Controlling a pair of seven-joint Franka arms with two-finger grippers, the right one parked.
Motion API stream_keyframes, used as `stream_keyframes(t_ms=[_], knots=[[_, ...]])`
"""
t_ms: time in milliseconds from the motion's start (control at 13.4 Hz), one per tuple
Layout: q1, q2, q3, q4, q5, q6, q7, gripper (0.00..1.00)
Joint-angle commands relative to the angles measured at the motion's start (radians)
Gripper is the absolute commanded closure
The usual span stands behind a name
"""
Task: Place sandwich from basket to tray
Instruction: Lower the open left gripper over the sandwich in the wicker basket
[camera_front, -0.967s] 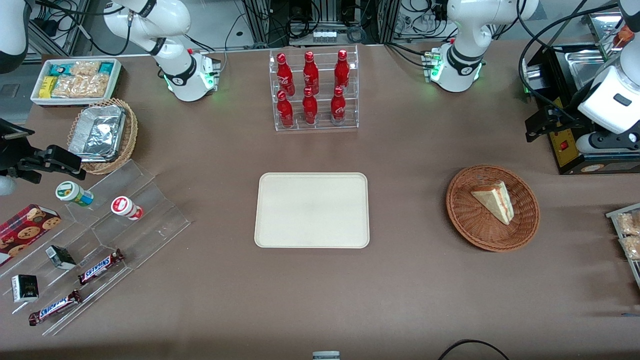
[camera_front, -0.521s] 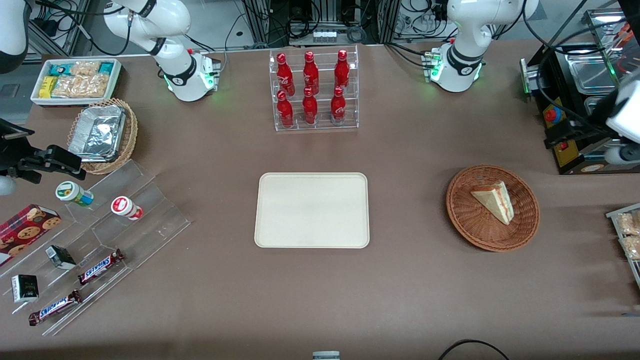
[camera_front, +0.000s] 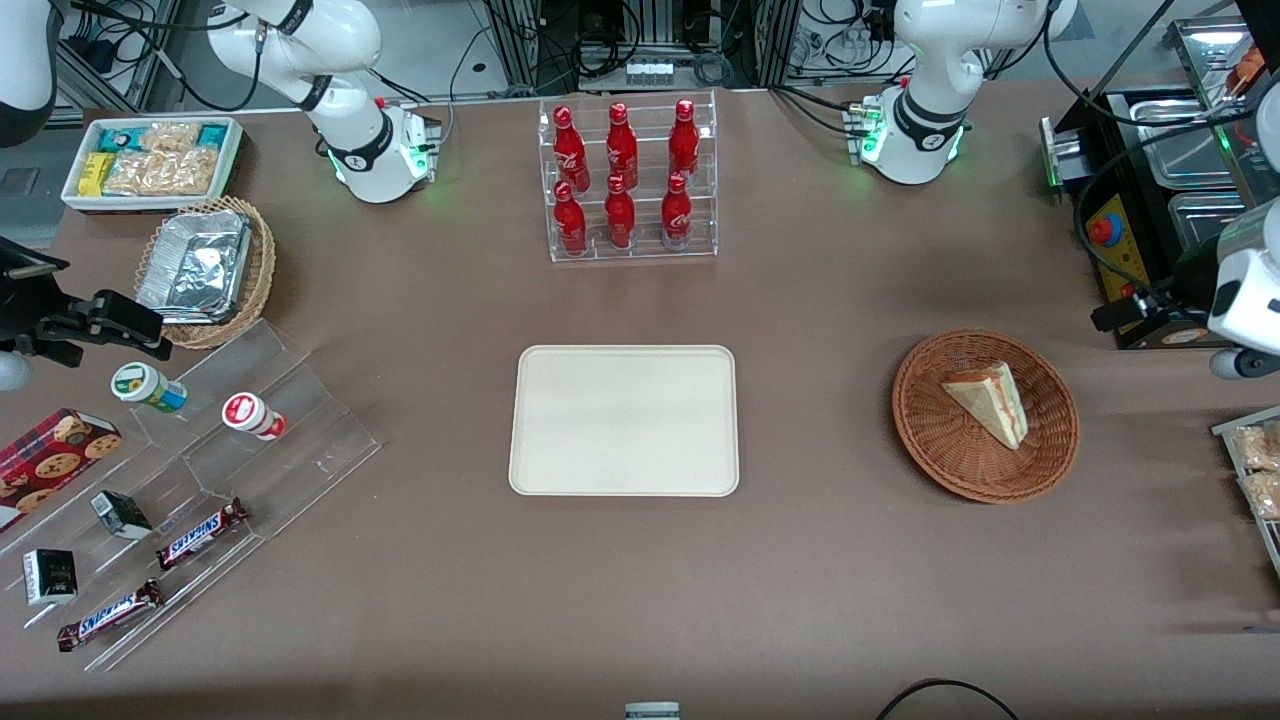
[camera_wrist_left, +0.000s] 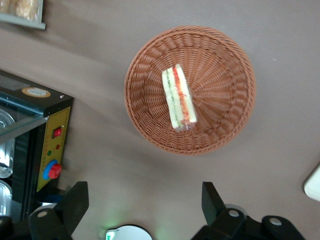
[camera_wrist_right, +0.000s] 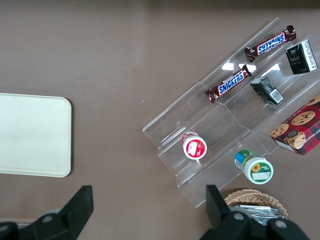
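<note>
- Tray (camera_front: 624, 420): cream, rectangular, flat on the brown table (camera_front: 620, 590), with nothing on it. It serves as the landmark for every position below.
- Stepped clear display (camera_front: 215, 480): toward the parked arm's end of the table from the tray. It carries two Snickers bars (camera_front: 201, 533), two small dark boxes and two lidded cups (camera_front: 253, 415).
- Basket (camera_front: 986, 415): reddish-brown wicker, round, well apart from the tray toward the working arm's end of the table, at about the same distance from the front camera.
- Sandwich (camera_front: 990, 402): lies inside the basket, resting on its woven floor. The left wrist view shows its red and pale filling edge (camera_wrist_left: 179, 97) facing up.
- Gripper (camera_wrist_left: 142, 200): high above the table, near the basket and farther from the tray than the basket is, at the edge of the front view (camera_front: 1135, 312). Its two dark fingers (camera_wrist_left: 75, 202) stand wide apart and hold nothing. It touches neither basket nor sandwich.
- Clear bottle rack (camera_front: 630, 180): farther from the front camera than the tray. It holds six red bottles in two rows.
</note>
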Motion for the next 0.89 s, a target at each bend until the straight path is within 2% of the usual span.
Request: stream_keyframes(t_ms=[0, 298, 446, 818], knots=[[0.048, -0.035, -0.008, -0.184, 0.005, 0.172, -0.091, 0.00], [0.048, -0.015, -0.009, -0.344, -0.008, 0.420, -0.356, 0.00], [0.051, -0.007, -0.009, -0.437, -0.066, 0.539, -0.392, 0.00], [0.042, 0.074, -0.009, -0.479, -0.081, 0.660, -0.413, 0.00]])
